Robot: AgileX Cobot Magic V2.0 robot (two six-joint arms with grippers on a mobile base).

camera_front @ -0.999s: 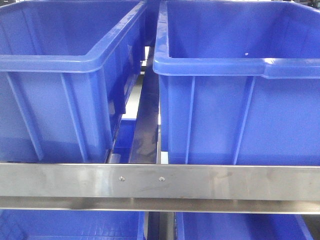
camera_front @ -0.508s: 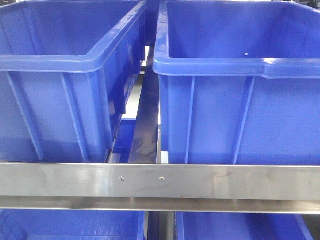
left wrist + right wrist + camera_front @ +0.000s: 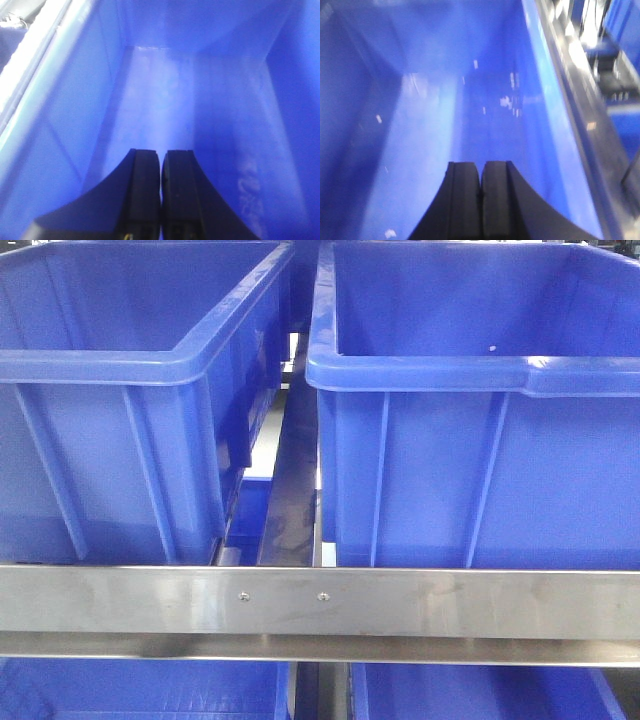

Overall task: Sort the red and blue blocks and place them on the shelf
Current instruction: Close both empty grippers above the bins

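Observation:
The red and blue blocks are out of view in every frame. The shelf's steel front rail with two screws crosses the front view, with two large blue bins above it, the left bin and the right bin. My left gripper is shut and empty, looking down into a blue bin. My right gripper is shut and empty, also over the inside of a blue bin. Neither arm shows in the front view.
More blue bins sit on the lower level under the rail. A steel divider track runs between the two upper bins. In the right wrist view the bin's rim and a steel rail run along the right side.

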